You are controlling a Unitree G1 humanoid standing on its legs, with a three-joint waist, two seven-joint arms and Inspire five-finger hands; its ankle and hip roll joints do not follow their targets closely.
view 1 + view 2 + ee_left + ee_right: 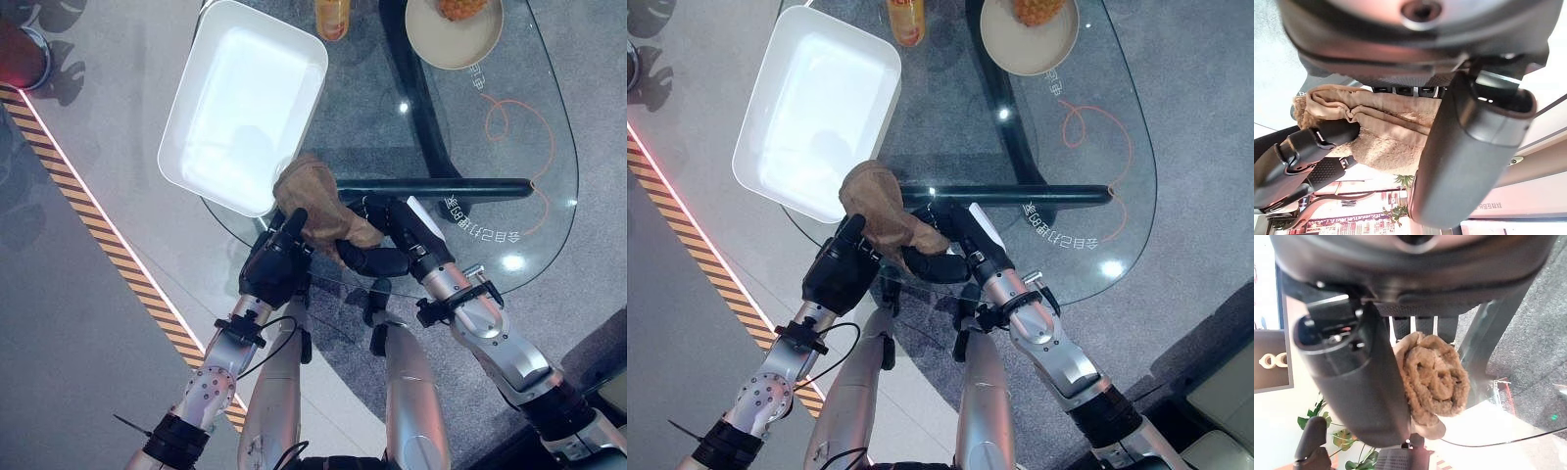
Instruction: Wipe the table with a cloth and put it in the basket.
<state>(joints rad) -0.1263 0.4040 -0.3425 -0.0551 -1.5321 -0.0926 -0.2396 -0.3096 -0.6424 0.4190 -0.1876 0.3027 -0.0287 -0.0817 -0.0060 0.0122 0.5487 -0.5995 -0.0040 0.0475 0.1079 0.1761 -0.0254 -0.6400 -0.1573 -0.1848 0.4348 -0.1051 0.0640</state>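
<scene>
— Where is the cloth?
— The brown cloth (318,208) is bunched at the near edge of the glass surface (509,176), with the right hand curling its fingers round it and the left hand (277,262) still open beside it.
— And beyond?
— The white basket (211,171) lies just past it; farther off, a bottle (332,18) and a plate (431,44).

Two shiny silver-grey arms with small round screw holes end in dark hands: left hand (276,264), right hand (392,235) (black wrist bands too).
</scene>
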